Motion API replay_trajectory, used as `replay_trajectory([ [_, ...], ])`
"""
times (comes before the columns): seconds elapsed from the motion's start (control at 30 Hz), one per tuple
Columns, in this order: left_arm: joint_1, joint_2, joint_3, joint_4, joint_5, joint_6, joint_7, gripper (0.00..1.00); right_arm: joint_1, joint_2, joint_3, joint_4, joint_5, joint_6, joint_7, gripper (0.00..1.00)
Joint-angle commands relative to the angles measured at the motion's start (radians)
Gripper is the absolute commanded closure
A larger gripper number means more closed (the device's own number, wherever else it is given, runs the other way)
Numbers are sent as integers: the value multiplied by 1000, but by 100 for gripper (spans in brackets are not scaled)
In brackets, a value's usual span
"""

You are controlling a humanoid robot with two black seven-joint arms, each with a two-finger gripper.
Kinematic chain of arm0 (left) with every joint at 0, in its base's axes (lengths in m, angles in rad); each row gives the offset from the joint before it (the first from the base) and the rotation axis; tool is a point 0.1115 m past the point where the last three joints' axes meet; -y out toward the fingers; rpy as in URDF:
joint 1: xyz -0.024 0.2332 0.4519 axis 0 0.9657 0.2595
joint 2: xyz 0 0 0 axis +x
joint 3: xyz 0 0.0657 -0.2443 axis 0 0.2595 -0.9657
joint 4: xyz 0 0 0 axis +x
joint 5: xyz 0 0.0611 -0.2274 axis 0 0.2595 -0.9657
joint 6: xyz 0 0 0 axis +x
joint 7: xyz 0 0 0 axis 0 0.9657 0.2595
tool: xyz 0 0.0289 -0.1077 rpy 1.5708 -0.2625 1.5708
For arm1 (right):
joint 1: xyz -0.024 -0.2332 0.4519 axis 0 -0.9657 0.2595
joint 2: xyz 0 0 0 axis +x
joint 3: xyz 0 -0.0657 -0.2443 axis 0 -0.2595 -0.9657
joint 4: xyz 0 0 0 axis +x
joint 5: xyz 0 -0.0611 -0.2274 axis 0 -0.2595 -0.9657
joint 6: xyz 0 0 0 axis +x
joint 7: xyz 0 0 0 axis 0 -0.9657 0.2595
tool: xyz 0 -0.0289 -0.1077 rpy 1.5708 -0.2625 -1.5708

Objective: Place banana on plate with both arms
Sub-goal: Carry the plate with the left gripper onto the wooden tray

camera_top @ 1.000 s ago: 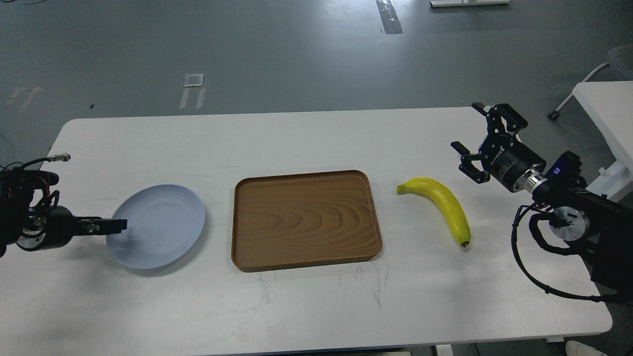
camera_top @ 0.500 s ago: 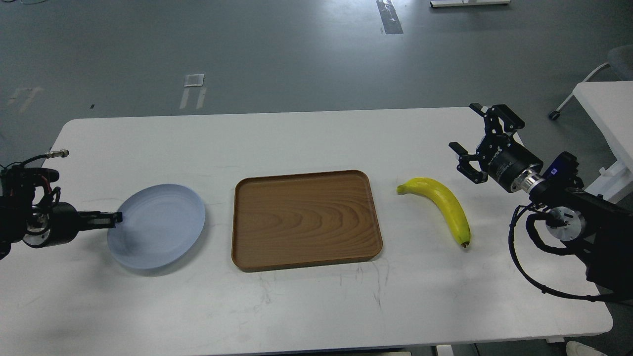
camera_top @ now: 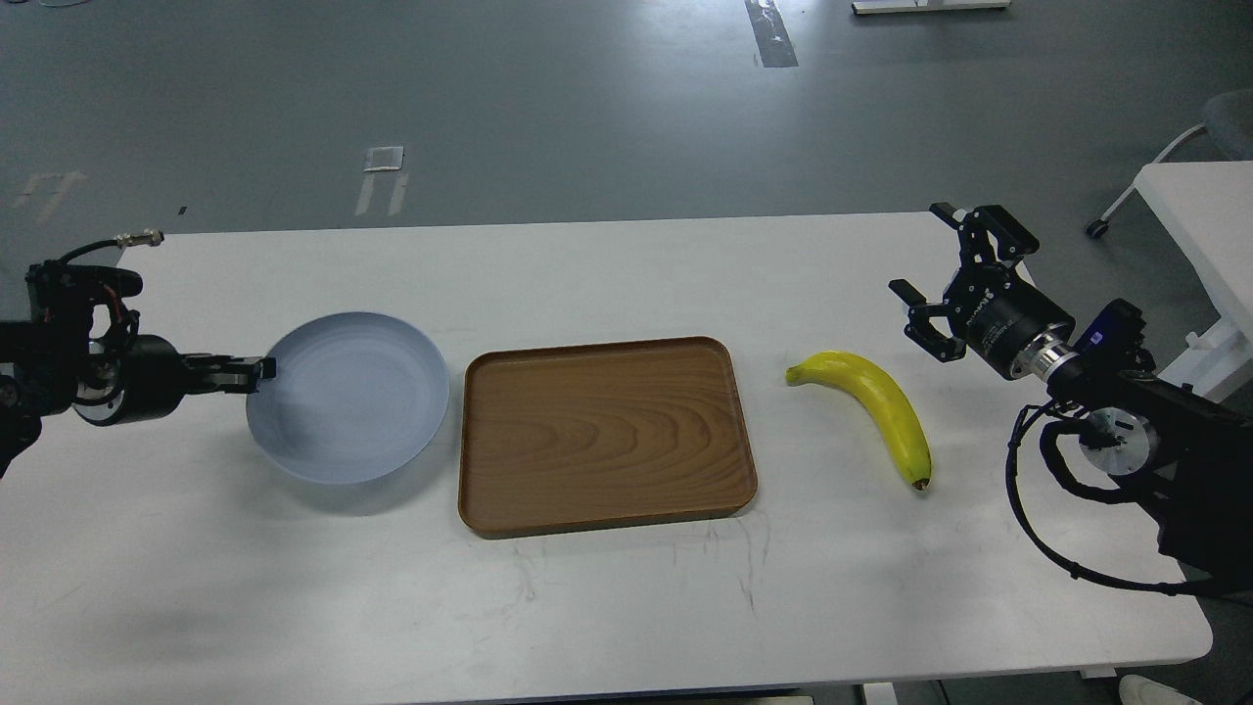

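Left hand (camera_top: 256,370) clamped on the left rim of the plate (camera_top: 348,398), fingers together on the edge. Plate raised clear of the desk (camera_top: 607,274), judging by the shadow under its near edge, and just beside the left side of the wooden tray (camera_top: 607,436). Right hand (camera_top: 945,279) spread apart, empty, near the banana (camera_top: 876,399) but not touching it, on the far right side of the fruit. Banana flat on the desk, just right of the tray, dark tip toward the near edge.

Current step, by judgement: plate carried toward the centre; banana pickup not yet begun.

Hazards from this state:

- Plate slip or droop. Single pinch on one rim, full plate width cantilevered beyond the fingers. Likely cause: fast sideways travel or abrupt stop.
- Plate strike on the tray wall. Near-touching gap at the tray's left edge. Likely cause: insufficient lift before crossing.
- Banana roll or skid at closure. Curved, smooth skin. Likely cause: fingers closing off-centre or along the curve instead of across it.
- Banana sliding off on release. Likely cause: plate held tilted, shallow rim.
- Arm collision above the tray. Likely cause: both arms converging at once.
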Motion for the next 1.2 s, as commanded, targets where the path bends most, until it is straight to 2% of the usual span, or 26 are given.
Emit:
replay_trajectory([
  [0.0, -104, -10, 2, -55, 6, -22, -1, 100, -1, 0, 0, 1, 0, 0, 0, 0],
  [0.17, -182, -85, 23, -107, 6, -69, 10, 100, 0, 0, 0, 1, 0, 0, 0, 0],
  [0.37, -235, -232, 110, -87, 14, -79, 37, 100, 0, 0, 0, 1, 0, 0, 0, 0],
  [0.47, -259, -319, 166, -40, 12, -79, 43, 100, 0, -3, -2, 0, 0, 0, 0, 0],
  [0.77, -258, -534, 219, 137, 11, -102, 48, 100, -8, -9, -2, 3, 0, 0, 0, 0],
  [1.17, -244, -672, 238, 293, 2, -102, 46, 100, -14, -14, -2, 3, 0, 0, 0, 0],
])
